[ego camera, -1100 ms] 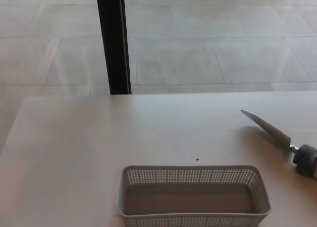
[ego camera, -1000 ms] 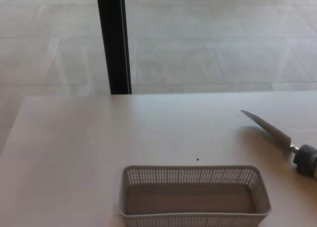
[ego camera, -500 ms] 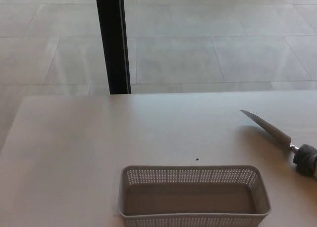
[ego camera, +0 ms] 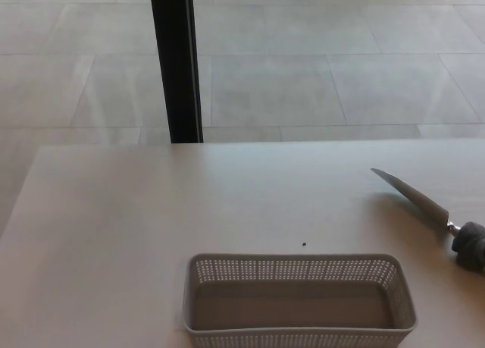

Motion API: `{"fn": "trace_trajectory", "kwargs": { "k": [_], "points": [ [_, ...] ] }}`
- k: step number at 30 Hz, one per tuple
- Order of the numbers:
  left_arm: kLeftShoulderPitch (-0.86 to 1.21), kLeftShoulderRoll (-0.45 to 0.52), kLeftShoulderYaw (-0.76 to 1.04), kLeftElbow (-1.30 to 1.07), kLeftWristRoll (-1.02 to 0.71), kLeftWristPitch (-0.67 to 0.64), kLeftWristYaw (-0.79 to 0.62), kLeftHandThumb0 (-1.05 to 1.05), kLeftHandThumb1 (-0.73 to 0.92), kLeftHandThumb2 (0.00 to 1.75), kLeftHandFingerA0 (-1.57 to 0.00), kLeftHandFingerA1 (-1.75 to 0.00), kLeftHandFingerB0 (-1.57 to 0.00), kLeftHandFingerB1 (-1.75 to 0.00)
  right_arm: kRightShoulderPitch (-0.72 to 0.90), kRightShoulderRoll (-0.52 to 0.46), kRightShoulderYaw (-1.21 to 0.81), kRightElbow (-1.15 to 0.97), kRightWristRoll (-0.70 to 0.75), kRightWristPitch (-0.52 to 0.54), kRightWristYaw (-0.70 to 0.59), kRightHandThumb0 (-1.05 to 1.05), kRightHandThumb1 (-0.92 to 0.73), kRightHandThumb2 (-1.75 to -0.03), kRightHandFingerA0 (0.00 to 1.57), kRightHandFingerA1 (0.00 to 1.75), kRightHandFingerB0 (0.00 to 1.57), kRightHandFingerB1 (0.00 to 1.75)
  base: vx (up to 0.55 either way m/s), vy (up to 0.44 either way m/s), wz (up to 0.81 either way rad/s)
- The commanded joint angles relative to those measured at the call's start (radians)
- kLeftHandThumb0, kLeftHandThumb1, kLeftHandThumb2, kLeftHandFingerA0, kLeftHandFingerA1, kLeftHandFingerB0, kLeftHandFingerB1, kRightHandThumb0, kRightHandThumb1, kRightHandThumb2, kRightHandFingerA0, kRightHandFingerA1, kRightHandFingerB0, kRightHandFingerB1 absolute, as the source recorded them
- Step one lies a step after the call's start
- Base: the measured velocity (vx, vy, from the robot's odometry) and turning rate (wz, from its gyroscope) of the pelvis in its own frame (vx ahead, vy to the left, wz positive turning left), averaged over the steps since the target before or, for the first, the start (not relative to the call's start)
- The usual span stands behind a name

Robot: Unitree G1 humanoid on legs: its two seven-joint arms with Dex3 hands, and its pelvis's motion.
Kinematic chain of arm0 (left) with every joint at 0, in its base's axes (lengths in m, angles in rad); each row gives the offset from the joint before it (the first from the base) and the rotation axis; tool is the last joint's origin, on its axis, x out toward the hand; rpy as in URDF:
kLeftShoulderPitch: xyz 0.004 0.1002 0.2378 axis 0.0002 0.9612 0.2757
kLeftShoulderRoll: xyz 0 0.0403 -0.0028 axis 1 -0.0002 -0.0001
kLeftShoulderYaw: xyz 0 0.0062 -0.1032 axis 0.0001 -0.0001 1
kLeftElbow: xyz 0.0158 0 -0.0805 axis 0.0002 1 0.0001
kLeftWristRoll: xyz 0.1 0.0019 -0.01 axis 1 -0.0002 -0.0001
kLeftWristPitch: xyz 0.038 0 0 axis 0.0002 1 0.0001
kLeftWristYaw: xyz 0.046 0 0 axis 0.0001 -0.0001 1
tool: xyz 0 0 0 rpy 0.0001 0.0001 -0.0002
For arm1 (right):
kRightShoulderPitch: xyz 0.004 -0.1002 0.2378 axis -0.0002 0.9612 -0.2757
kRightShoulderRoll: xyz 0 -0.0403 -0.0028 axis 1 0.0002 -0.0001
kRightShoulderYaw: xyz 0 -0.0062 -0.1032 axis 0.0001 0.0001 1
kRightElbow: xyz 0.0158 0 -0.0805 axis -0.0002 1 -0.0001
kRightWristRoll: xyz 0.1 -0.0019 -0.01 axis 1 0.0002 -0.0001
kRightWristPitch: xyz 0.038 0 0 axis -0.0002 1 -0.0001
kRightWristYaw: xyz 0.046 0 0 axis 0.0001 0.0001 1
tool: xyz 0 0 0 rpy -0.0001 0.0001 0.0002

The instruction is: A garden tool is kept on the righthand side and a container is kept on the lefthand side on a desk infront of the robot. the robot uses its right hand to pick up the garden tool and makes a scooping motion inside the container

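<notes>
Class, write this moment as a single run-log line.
stage: before pickup | garden tool: lying on desk, right | container: empty, near edge | hands: not in view

Colours and patterns, head view.

Bench (ego camera: 151, 204): plain pale beige-grey, unpatterned, with one tiny dark speck (ego camera: 304, 245) just beyond the container's far rim. Container (ego camera: 298, 299): light grey plastic; walls and rim perforated with a regular grid of small holes, inner floor a smooth, slightly darker grey. Garden tool (ego camera: 432, 211), to the right of the container: bright silvery metal blade with pale highlights, dark grey to black handle at the picture's edge. Floor (ego camera: 318, 67) beyond the bench: light grey tiles with thin darker grout lines, faint sheen. Post (ego camera: 176, 60) standing on the floor: solid black, glossy.
</notes>
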State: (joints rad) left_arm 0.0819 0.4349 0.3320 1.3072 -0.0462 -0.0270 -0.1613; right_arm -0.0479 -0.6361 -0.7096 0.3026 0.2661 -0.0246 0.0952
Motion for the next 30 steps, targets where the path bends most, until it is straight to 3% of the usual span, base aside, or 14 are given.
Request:
{"fn": "trace_trajectory", "kwargs": {
  "k": [1,2,3,7,9,10,11,18,19,22,23,24,30],
  "points": [
    [0.002,0.012,0.016,-0.017,-0.027,-0.086,-0.035,-0.18,-0.31,0.75,-1.15,-1.14,-1.07,-1.08,0.016,-0.117,0.18,-0.394,-0.055,0.12,0.134,-0.87,-0.78,-0.64,0.0,0.38,0.04,0.3,0.0,0.0,0.0],
    [0.006,0.011,0.016,-0.016,-0.028,-0.088,-0.035,-0.18,-0.31,0.75,-1.15,-1.14,-1.07,-1.08,0.02,-0.117,0.18,-0.4,-0.055,0.124,0.134,-0.87,-0.78,-0.64,0.0,0.38,0.04,0.3,0.0,0.0,0.0],
    [0.005,0.0,0.041,-0.04,-0.059,-0.11,-0.055,-0.2,-0.32,0.73,-1.16,-1.17,-1.13,-1.13,0.022,-0.097,0.222,-0.42,-0.077,0.113,0.134,-0.88,-0.62,-1.04,0.03,0.27,0.09,0.19,0.0,0.0,0.0],
    [0.0,-0.008,0.048,-0.049,-0.064,-0.125,-0.064,-0.2,-0.33,0.72,-1.11,-1.15,-1.11,-1.12,0.037,-0.092,0.329,-0.447,-0.121,0.125,0.175,-1.0,-0.69,-1.08,0.02,0.12,0.08,0.04,0.0,0.0,0.0],
    [-0.002,-0.008,0.036,-0.054,-0.05,-0.139,-0.061,-0.2,-0.31,0.73,-1.16,-1.16,-1.14,-1.12,0.044,-0.122,0.394,-0.436,-0.198,0.135,0.178,-1.0,-0.71,-1.11,0.05,0.1,0.11,0.06,0.0,0.0,0.0],
    [-0.002,-0.01,0.038,-0.049,-0.05,-0.149,-0.063,-0.23,-0.35,0.84,-1.03,-1.36,-1.03,-1.18,0.046,-0.126,0.414,-0.427,-0.204,0.14,0.175,-0.94,-0.67,-1.08,0.03,0.17,0.1,0.14,0.0,0.0,0.0],
    [-0.007,-0.011,0.038,-0.035,-0.046,-0.15,-0.056,-0.22,-0.32,0.74,-1.09,-1.18,-1.05,-1.1,0.05,-0.136,0.444,-0.411,-0.229,0.146,0.175,-0.94,-0.68,-1.09,0.03,0.18,0.1,0.16,0.0,0.0,0.0],
    [-0.003,-0.014,0.042,-0.039,-0.044,-0.173,-0.058,-0.25,-0.29,0.77,-1.1,-1.19,-1.05,-1.1,0.016,-0.17,0.624,-0.261,-0.373,0.146,0.152,-0.94,-0.68,-1.08,0.03,0.22,0.1,0.15,0.0,0.0,0.0],
    [0.003,-0.015,0.043,-0.051,-0.047,-0.177,-0.066,-1.05,-0.04,1.12,-1.03,-1.32,-1.04,-1.2,0.013,-0.176,0.643,-0.239,-0.389,0.137,0.15,-0.94,-0.69,-1.08,0.03,0.24,0.1,0.16,0.0,0.0,0.0],
    [0.004,-0.015,0.045,-0.05,-0.049,-0.172,-0.064,-1.05,-0.07,1.12,-1.02,-1.32,-1.02,-1.22,-0.002,-0.187,0.683,-0.201,-0.42,0.132,0.148,-0.94,-0.7,-1.09,0.03,0.24,0.1,0.17,0.0,0.0,0.0],
    [0.002,-0.014,0.043,-0.042,-0.044,-0.173,-0.059,-1.05,0.02,1.02,-1.0,-1.33,-0.96,-1.2,-0.008,-0.191,0.701,-0.185,-0.43,0.133,0.153,-0.94,-0.71,-1.1,0.03,0.21,0.1,0.17,0.0,0.0,0.0],
    [0.001,-0.012,0.039,-0.031,-0.037,-0.177,-0.052,-0.25,-0.28,0.76,-1.09,-1.17,-1.05,-1.09,-0.018,-0.193,0.728,-0.161,-0.445,0.14,0.161,-0.99,-0.72,-1.12,0.04,0.16,0.11,0.13,0.0,0.0,0.0],
    [-0.001,-0.014,0.045,-0.02,-0.042,-0.181,-0.052,-0.27,-0.29,0.77,-1.06,-1.19,-1.03,-1.1,-0.077,-0.177,0.817,-0.044,-0.479,0.142,0.162,-1.01,-0.71,-1.13,0.04,0.13,0.13,0.14,0.0,0.0,0.0]
  ]
}}
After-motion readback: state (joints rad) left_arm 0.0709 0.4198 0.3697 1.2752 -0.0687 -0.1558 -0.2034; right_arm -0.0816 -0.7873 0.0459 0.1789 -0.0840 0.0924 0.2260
